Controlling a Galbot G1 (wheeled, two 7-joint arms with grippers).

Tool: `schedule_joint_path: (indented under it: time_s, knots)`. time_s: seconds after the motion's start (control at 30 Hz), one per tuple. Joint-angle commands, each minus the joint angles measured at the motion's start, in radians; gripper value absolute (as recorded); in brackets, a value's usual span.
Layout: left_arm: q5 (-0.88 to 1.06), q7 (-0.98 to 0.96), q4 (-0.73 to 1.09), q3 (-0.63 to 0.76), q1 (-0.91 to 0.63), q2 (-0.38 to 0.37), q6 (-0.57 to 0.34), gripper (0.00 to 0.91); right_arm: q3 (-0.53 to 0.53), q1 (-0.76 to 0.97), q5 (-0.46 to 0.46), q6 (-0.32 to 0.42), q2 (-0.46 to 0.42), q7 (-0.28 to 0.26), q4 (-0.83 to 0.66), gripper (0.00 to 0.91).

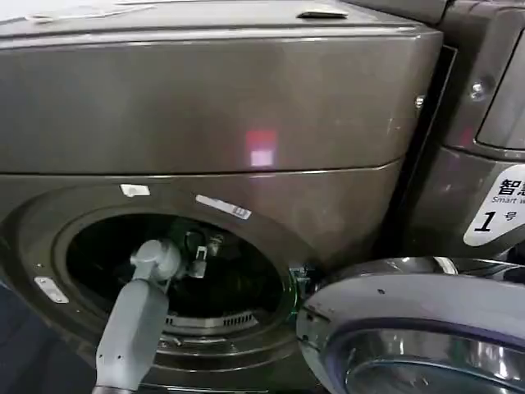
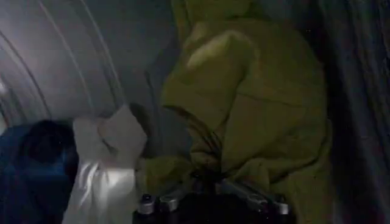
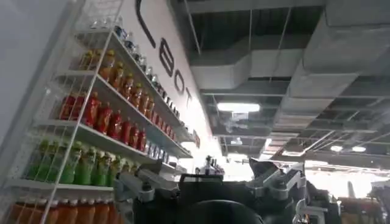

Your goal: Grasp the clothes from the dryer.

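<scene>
Left gripper (image 1: pixel 197 261): head view, carried on a grey arm through the round porthole of the dryer (image 1: pixel 205 123), inside the dark drum a little left of the opening's middle. Whether it is parted or closed cannot be told here. Dryer door (image 1: pixel 418 328): swung open at the lower right of the machine front. A second, similar machine (image 1: pixel 484 148) stands just beside on the right, bearing a "1" sticker (image 1: pixel 492 217).

Left gripper (image 2: pixel 210 192), left wrist view: both fingers (image 2: pixel 173 196) spread apart with nothing between them, poised just short of the fabric. Clothes, three items, all inside the drum:
- yellow-green garment (image 2: pixel 256 109): largest in view, heaped against the ribbed drum wall (image 2: pixel 55 61), long axis running up the wall away from the gripper, a hanging fold closest to the fingertips.
- white-grey garment (image 2: pixel 106 164): crumpled, beside the yellow-green one, touching it at the base.
- dark navy garment (image 2: pixel 30 164): bunched on the far side of the white one.

Handling, by judgement: light, limp, non-fragile cloth that will sag and trail; best pinched at a thick fold or bunched ridge, not a flat single layer.

Right gripper (image 3: pixel 210 195), right wrist view: parked, pointing at shelves of bottles (image 3: pixel 91 128) and ceiling; fully open.
</scene>
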Motion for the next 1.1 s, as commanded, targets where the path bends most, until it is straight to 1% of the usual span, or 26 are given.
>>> schedule_joint_path:
  time_s: [0.03,0.17,0.23,0.27,0.3,0.4,0.43,0.47,0.5,0.57,0.67,0.7,0.77,0.83,0.87,0.9,0.93,1.0,1.1]
  knots:
    - [-0.065,-0.004,-0.02,-0.011,-0.008,-0.008,0.033,0.0,0.001,-0.002,-0.002,0.001,0.0,0.002,0.0,0.907]
    - [-0.188,-0.053,-0.056,-0.032,-0.016,-0.008,0.091,0.0,0.0,0.0,-0.002,0.001,0.002,0.002,0.002,0.907]
    - [-0.26,-0.143,-0.073,-0.042,-0.021,-0.01,0.118,0.0,-0.003,0.0,-0.002,0.001,0.003,0.003,0.003,0.907]
    - [-0.288,-0.227,-0.074,-0.044,-0.027,-0.013,0.124,0.0,-0.003,0.001,-0.002,0.002,0.003,0.003,0.003,0.907]
    - [-0.299,-0.257,-0.074,-0.047,-0.03,-0.016,0.13,0.0,-0.004,0.002,-0.001,0.003,0.004,0.003,0.003,0.907]
    - [-0.343,-0.5,-0.069,-0.044,-0.051,-0.034,0.175,0.0,-0.011,0.003,0.006,0.006,0.009,0.004,0.01,0.907]
    - [-0.365,-0.558,-0.067,-0.045,-0.061,-0.043,0.218,0.0,-0.015,0.005,0.013,0.006,0.012,0.008,0.014,0.907]
    - [-0.379,-0.57,-0.067,-0.047,-0.067,-0.049,0.239,0.0,-0.018,0.005,0.018,0.006,0.015,0.008,0.019,0.907]
    - [-0.397,-0.642,-0.066,-0.048,-0.073,-0.06,0.261,0.0,-0.019,0.005,0.018,0.008,0.016,0.007,0.02,0.907]
    - [-0.429,-0.727,-0.07,-0.048,-0.08,-0.076,0.302,0.0,-0.02,0.007,0.02,0.017,0.018,0.007,0.023,0.907]
    - [-0.495,-0.889,-0.061,-0.052,-0.101,-0.108,0.406,0.0,-0.018,0.005,0.023,0.023,0.018,0.007,0.022,0.907]
    - [-0.541,-0.939,-0.054,-0.056,-0.108,-0.118,0.426,0.0,-0.017,0.005,0.023,0.025,0.018,0.005,0.023,0.907]
    - [-0.581,-1.022,-0.052,-0.055,-0.114,-0.133,0.46,0.0,-0.011,0.006,0.021,0.004,0.022,0.005,0.034,0.907]
    - [-0.634,-1.1,-0.045,-0.053,-0.114,-0.15,0.479,0.0,-0.007,0.008,0.02,-0.049,0.026,0.033,0.058,0.907]
    - [-0.657,-1.14,-0.035,-0.054,-0.115,-0.162,0.486,0.0,-0.008,0.008,0.02,-0.053,0.027,0.046,0.062,0.907]
    - [-0.7,-1.205,-0.026,-0.057,-0.117,-0.175,0.499,0.0,-0.008,0.007,0.019,-0.05,0.028,0.045,0.063,0.907]
    - [-0.723,-1.231,-0.022,-0.06,-0.114,-0.187,0.505,0.0,-0.009,0.004,0.027,-0.026,0.031,0.039,0.062,0.907]
    - [-0.791,-1.298,-0.026,-0.06,-0.108,-0.213,0.528,0.0,-0.012,0.0,0.033,0.025,0.031,0.043,0.049,0.907]
    - [-0.824,-1.379,-0.013,-0.083,-0.105,-0.252,0.535,0.0,-0.004,-0.012,0.032,0.033,0.033,0.04,0.048,0.907]
